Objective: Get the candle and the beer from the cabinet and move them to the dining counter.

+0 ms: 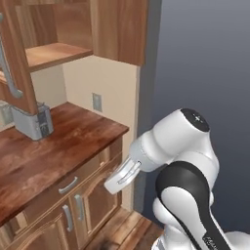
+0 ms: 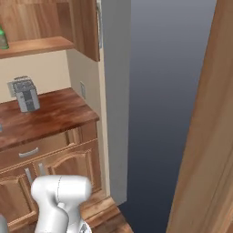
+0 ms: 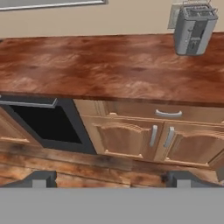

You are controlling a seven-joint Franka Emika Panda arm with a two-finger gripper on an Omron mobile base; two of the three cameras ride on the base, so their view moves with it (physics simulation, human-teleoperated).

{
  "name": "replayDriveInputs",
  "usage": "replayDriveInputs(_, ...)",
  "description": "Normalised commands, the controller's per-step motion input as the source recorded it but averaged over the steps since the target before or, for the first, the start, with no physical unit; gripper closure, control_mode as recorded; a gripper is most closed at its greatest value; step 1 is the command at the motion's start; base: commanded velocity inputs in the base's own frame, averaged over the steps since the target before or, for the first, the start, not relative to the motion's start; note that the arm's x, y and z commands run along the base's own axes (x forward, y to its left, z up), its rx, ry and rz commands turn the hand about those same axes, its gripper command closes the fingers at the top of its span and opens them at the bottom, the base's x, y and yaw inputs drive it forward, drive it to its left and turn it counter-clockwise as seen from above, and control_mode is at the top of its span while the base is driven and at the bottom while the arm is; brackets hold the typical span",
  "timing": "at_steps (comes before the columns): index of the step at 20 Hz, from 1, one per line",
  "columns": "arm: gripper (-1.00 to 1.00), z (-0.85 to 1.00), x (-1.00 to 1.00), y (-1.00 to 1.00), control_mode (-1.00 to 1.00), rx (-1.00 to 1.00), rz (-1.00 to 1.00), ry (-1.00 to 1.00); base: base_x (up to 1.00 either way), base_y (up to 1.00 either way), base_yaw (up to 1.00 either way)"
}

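Beer sits at the cabinet shelf's far left end. My tool is spread wide, holding nothing, facing the bench with the toaster in its back right corner.

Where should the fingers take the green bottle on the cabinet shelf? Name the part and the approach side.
Probably the beer around its body, fingers either side, coming in level from the open front of the cabinet. It seems to stand upright on the shelf, which blocks any approach from below. Only its green edge shows, so the neck cannot be judged.
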Motion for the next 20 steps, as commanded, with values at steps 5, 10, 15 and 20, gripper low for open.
replayDriveInputs(5, -1.00, 0.00, 0.00, 0.00, 1.00, 0.00, 0.00, 0.00, 0.84, -0.12, 0.26)
replayDriveInputs(10, -1.00, 0.00, 0.00, 0.00, 1.00, 0.00, 0.00, 0.00, 0.91, -0.33, 0.27)
replayDriveInputs(15, -1.00, 0.00, 0.00, 0.00, 1.00, 0.00, 0.00, 0.00, 0.65, -0.41, 0.27)
replayDriveInputs(20, -1.00, 0.00, 0.00, 0.00, 1.00, 0.00, 0.00, 0.00, 0.67, -0.06, 0.22)
